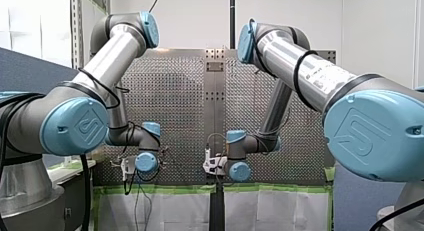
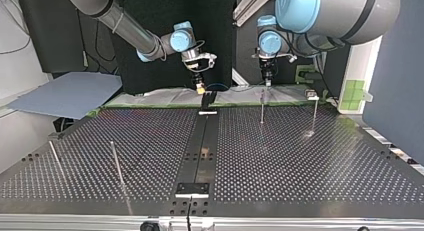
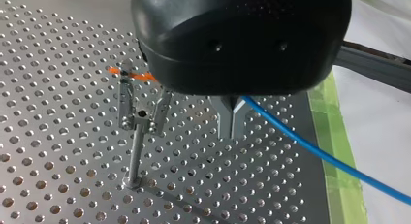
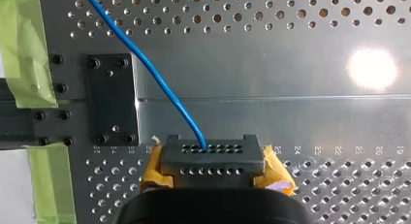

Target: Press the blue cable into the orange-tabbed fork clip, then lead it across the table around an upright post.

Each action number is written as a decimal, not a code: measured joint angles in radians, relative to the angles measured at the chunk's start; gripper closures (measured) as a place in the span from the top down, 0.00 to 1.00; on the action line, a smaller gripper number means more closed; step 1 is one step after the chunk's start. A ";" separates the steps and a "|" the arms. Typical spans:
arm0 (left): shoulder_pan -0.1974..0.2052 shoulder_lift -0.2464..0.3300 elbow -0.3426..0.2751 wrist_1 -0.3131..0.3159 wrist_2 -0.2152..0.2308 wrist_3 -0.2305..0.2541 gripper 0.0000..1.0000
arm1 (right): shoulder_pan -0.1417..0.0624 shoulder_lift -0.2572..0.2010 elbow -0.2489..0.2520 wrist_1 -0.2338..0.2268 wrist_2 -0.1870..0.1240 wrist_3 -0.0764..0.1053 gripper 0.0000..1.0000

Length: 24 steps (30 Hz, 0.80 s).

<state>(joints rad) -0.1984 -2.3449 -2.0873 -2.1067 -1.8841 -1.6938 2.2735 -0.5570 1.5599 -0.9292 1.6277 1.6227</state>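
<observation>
The blue cable (image 3: 315, 146) runs out from between my left gripper's (image 3: 231, 123) metal fingers, which are shut on it. The fork clip (image 3: 140, 112) with its orange tab stands on a thin post just beside that gripper, and the cable is outside its prongs. The cable's (image 4: 160, 78) other end plugs into a black connector block (image 4: 209, 158). My right gripper (image 4: 213, 168) is shut on that block with yellow pads. Across the table, my right gripper (image 2: 200, 86) hangs at the far edge's middle and my left gripper (image 2: 267, 82) is to its right.
Upright posts stand on the perforated table (image 2: 300, 161): one (image 2: 262, 107) under my left gripper, one (image 2: 315, 113) further right, two (image 2: 116, 163) (image 2: 55, 158) at the near left. A black strip (image 2: 202, 146) runs down the middle. Green tape (image 4: 19, 49) edges the plate.
</observation>
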 joint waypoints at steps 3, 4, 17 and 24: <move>0.001 0.003 0.000 -0.004 -0.003 0.000 0.00 | -0.002 0.001 -0.001 0.001 0.000 -0.001 0.00; 0.002 0.004 0.000 -0.005 -0.004 0.000 0.00 | -0.003 0.001 -0.001 0.001 0.000 -0.001 0.00; 0.009 0.012 -0.003 -0.003 -0.005 -0.002 0.00 | -0.005 0.004 -0.012 0.004 0.000 0.001 0.00; 0.006 0.042 -0.039 0.025 0.007 -0.002 0.00 | -0.005 0.005 -0.019 0.006 0.000 0.001 0.00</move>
<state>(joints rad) -0.1924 -2.3028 -2.1262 -2.0816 -1.8767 -1.6961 2.2687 -0.5519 1.5412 -0.9233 1.6277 1.6239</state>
